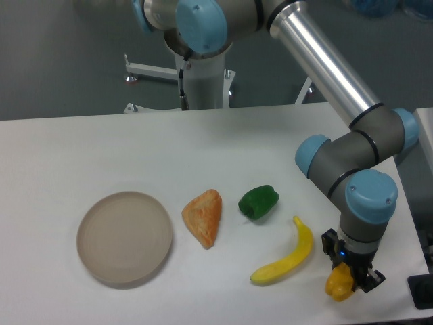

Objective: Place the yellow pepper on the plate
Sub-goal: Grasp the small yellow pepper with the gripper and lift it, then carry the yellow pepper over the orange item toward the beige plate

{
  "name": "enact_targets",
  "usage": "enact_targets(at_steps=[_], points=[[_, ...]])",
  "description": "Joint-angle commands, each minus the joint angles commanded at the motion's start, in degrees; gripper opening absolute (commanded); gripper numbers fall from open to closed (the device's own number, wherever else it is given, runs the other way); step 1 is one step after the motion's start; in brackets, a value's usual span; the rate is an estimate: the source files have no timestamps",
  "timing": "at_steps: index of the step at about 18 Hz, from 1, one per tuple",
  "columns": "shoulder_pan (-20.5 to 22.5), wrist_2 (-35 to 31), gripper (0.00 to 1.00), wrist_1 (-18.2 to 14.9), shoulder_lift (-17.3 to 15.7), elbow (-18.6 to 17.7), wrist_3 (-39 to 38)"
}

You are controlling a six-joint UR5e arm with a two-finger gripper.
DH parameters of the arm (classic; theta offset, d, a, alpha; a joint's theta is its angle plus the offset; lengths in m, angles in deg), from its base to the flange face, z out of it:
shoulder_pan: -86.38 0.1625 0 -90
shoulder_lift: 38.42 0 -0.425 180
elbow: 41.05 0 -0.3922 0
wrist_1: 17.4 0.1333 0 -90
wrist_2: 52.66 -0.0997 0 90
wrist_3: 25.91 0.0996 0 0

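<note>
The yellow pepper [338,287], a small lumpy yellow-orange toy, is held above the front right of the white table. My gripper [346,279] points down right over it, its black fingers on either side of the pepper and partly hiding it. The fingers grip the pepper, clear of the table. The plate [124,236], round and beige with a low rim, lies at the front left, far from the gripper, with nothing on it.
A yellow banana [287,255] lies just left of the gripper. A green pepper [258,202] and an orange triangular wedge [204,217] lie between the banana and the plate. The table's right edge [421,284] runs close beside the gripper.
</note>
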Motion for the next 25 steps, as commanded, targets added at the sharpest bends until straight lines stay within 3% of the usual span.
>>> enact_targets(at_steps=[3, 7, 12, 19, 25], points=[[-0.4, 0.1, 0.34, -0.2, -3.8, -3.7, -2.3], [-1.1, 0.0, 0.34, -2.8, -9.6, -9.2, -5.3], [-4.1, 0.0, 0.34, -4.7, -17.1, -17.0, -16.8], [-14.0, -0.1, 0.34, -4.8, -23.1, -27.2, -41.2], [-21.7, 0.4, 0.34, -4.9, -23.7, -29.2, -54.2]])
